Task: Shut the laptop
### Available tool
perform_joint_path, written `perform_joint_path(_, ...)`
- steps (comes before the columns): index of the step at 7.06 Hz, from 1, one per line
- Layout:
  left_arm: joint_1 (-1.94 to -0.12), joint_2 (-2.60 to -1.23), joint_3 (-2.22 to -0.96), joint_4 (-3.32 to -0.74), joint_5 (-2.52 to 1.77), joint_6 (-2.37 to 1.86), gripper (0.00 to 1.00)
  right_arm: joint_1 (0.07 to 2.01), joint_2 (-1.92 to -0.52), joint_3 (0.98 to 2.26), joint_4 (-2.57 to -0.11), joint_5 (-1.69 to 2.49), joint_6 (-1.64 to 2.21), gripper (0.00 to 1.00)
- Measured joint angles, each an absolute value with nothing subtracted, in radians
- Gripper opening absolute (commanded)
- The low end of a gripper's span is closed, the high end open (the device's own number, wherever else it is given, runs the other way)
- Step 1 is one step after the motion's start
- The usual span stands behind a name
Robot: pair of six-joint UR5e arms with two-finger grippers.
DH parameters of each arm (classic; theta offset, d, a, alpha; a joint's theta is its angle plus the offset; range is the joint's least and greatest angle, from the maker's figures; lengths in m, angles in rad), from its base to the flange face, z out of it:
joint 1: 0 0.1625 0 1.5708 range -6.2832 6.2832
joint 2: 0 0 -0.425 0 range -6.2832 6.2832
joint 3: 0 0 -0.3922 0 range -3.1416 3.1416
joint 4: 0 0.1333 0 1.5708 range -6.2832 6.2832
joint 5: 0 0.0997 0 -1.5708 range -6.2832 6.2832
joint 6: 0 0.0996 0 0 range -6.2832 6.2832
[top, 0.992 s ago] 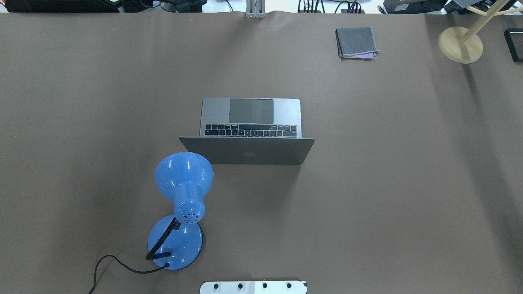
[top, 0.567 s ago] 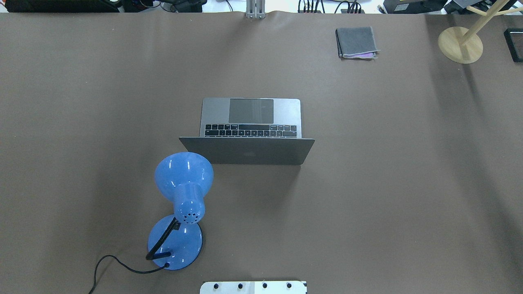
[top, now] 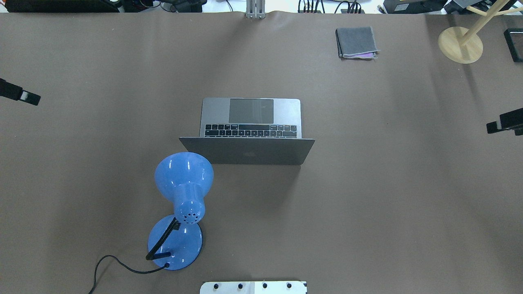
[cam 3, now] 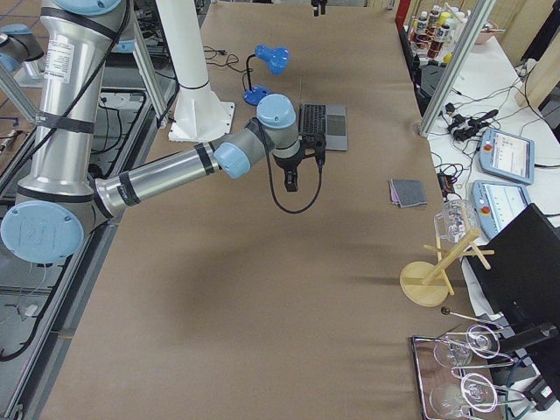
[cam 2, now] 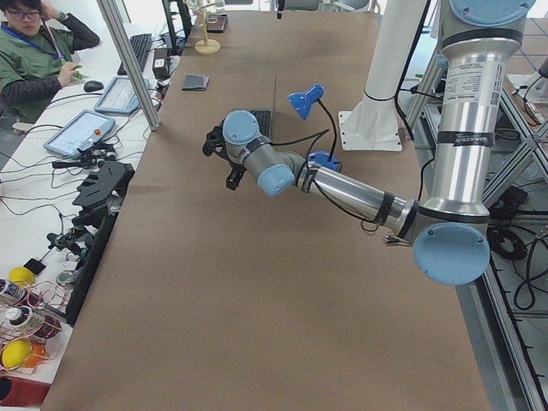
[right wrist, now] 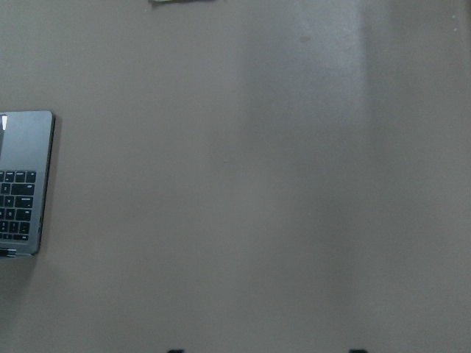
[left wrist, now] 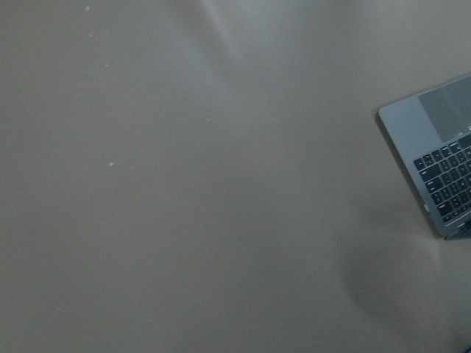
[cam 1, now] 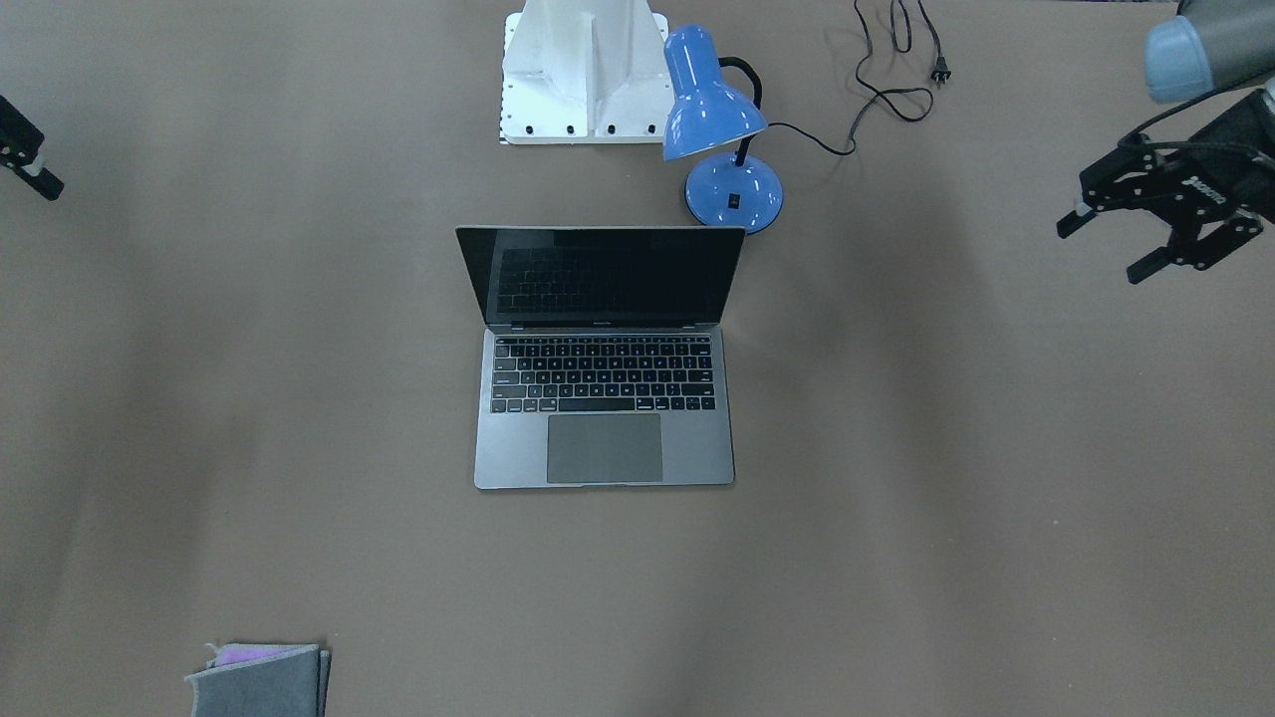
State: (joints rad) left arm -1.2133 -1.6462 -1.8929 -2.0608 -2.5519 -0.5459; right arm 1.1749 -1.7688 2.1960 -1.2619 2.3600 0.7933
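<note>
The laptop (cam 1: pixel 604 398) lies open in the middle of the table, its dark screen (cam 1: pixel 602 277) upright and facing away from the robot. From overhead I see its keyboard deck (top: pixel 251 110) and the back of its lid (top: pixel 247 152). My left gripper (cam 1: pixel 1102 249) is open, hanging far to the laptop's side; only a fingertip (top: pixel 25 96) shows at the overhead view's left edge. My right gripper (top: pixel 500 123) is at the right edge, far from the laptop, its fingertips wide apart in the right wrist view. Each wrist view catches a laptop corner (left wrist: pixel 438 158) (right wrist: pixel 22 184).
A blue desk lamp (top: pixel 184 179) stands just behind the lid's left corner, its cord (cam 1: pixel 896 70) trailing toward the robot base (cam 1: pixel 583 75). A folded grey cloth (top: pixel 356 42) and a wooden stand (top: pixel 460 44) sit at the far right.
Both grippers have come into the overhead view, one at the left edge and one at the right edge. The laptop and lamp have not moved.
</note>
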Motion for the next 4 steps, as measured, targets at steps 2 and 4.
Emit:
perform_joint_path(2,-1.136,-1.708,-1.918,-2.063,-2.540,-0.701,0.32,1.048,-1.758,2.266,-1.263,2.286,0.983,0.11)
perform_joint_path(4,-1.064,-1.763,-1.928,-2.063,-2.533,-0.839,0.00,0.955,-1.704,2.282,-1.266,2.238,1.169,0.00)
